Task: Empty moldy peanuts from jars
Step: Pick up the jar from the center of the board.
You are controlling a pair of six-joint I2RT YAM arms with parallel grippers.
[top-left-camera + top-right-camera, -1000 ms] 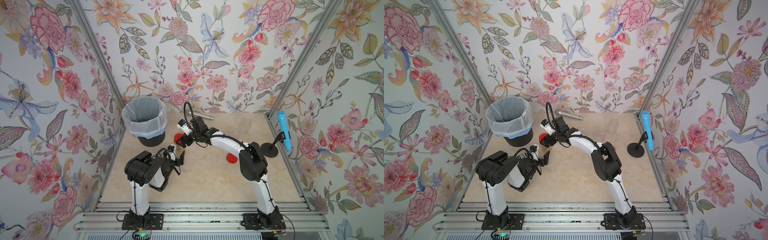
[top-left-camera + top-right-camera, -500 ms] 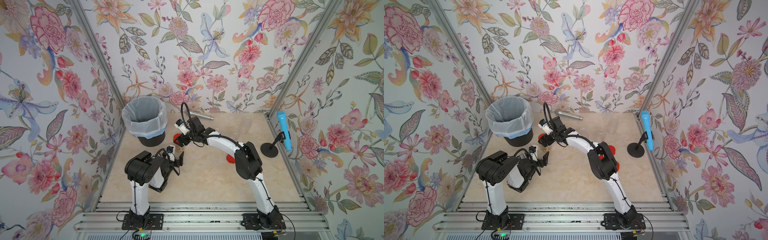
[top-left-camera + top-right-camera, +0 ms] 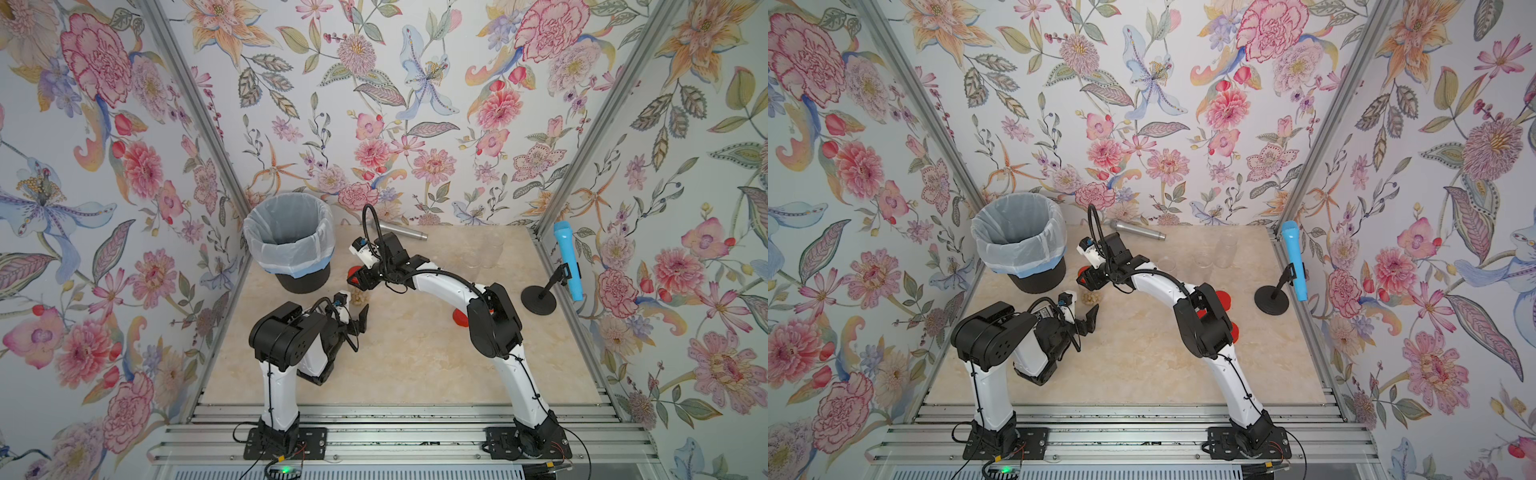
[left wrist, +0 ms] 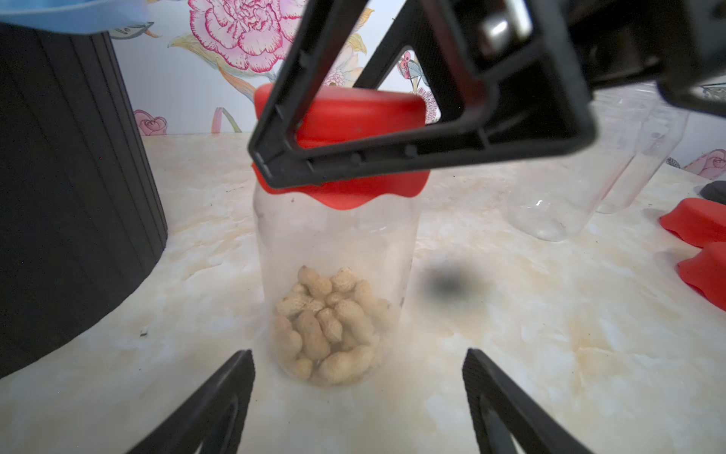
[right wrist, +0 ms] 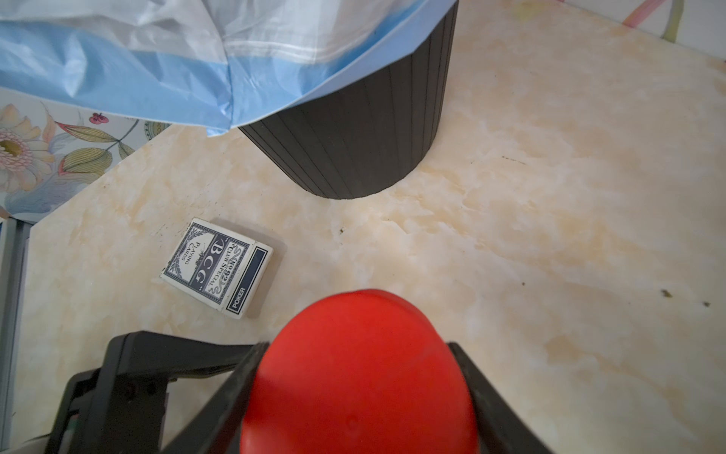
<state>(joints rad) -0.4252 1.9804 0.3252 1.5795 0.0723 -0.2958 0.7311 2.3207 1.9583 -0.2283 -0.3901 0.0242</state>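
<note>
White links (image 3: 276,395), black joints (image 3: 286,336), black cables (image 3: 364,220), triangular black jaws

The left end effector (image 4: 357,393) hangs low, jaws spread wide, arm folded. The right end effector (image 5: 355,348), arm arched forward, pinches the red lid (image 5: 359,385) from both sides.

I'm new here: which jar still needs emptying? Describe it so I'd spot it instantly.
Find the big black bin with the white bag. Close beside its base stands a clear jar. Unlike the empty, lidless jars near the back wall, it wears a red lid and holds peanuts.
</note>
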